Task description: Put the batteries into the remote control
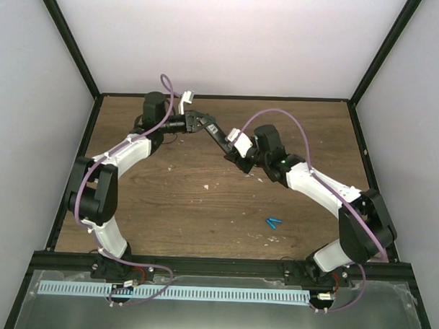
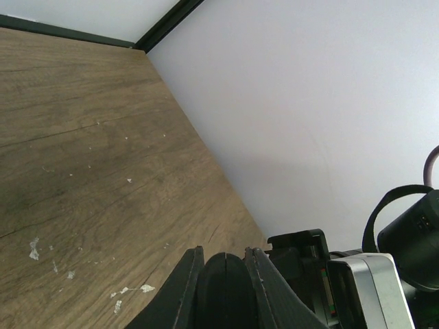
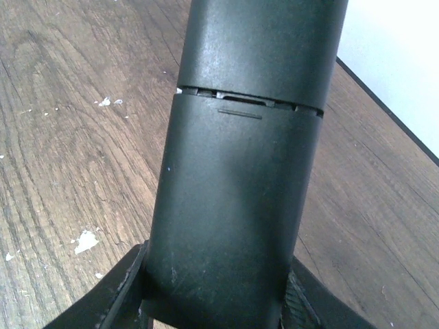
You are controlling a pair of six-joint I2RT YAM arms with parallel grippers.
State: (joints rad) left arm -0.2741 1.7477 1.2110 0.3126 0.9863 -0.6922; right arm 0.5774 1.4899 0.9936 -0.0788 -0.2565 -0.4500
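Observation:
The remote control [image 1: 216, 135], a slim black bar, hangs above the back of the table between both arms. My left gripper [image 1: 200, 121] is shut on its far-left end; in the left wrist view the remote's rounded end [image 2: 225, 288] sits between the fingers of the left gripper [image 2: 223, 252]. My right gripper [image 1: 233, 150] is shut on the other end. The right wrist view shows the remote's smooth back [image 3: 240, 192] with a cover seam across it, clamped in the right gripper [image 3: 216, 295]. The two blue batteries [image 1: 274, 223] lie together on the table, near the front right.
The wooden table [image 1: 175, 206] has black frame rails along its edges and white walls on three sides. Small white flecks [image 1: 207, 186] dot the wood. The right arm's wrist housing [image 2: 370, 288] shows close beside the left fingers.

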